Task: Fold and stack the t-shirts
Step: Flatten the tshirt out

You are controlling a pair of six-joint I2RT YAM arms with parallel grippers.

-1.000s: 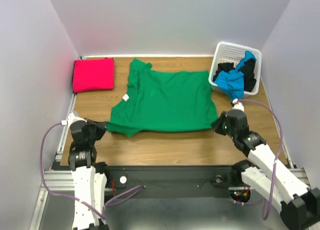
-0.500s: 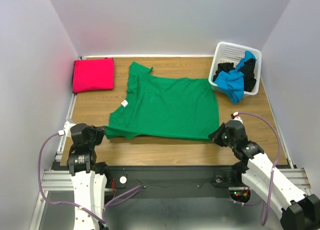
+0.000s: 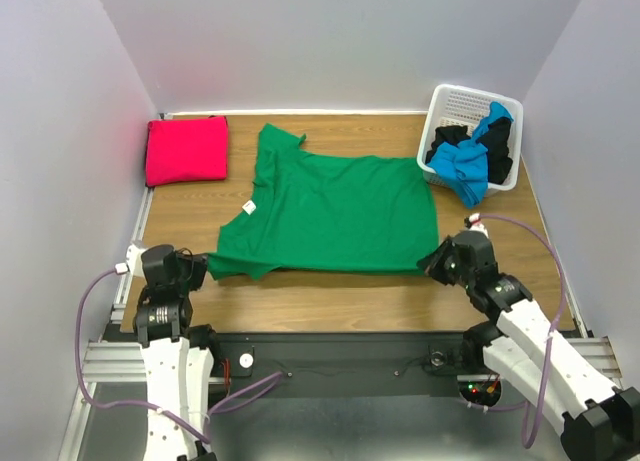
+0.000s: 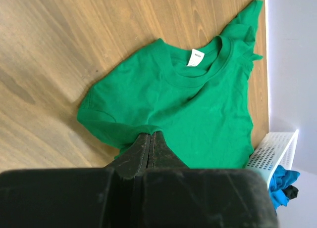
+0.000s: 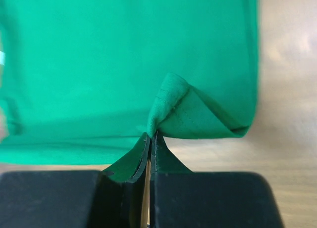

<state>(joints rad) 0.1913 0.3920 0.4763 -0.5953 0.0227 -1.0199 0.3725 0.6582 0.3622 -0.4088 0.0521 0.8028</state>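
Wrist views show left gripper (image 4: 150,140) and right gripper (image 5: 149,140) clamped on green shirt (image 3: 330,213) edges; from overhead both pinches are hard to make out.

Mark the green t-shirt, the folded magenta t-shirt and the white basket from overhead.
green t-shirt (image 3: 340,216), top external view, middle of its flat body.
magenta t-shirt (image 3: 186,149), top external view, centre of the folded bundle.
white basket (image 3: 458,103), top external view, bare lattice wall.

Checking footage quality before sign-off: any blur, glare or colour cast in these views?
Top external: sharp, evenly lit, red shirt tints the left wall pink. Left wrist: green shirt crisp. Right wrist: soft, cloth edges smeared, pale glare on the table.
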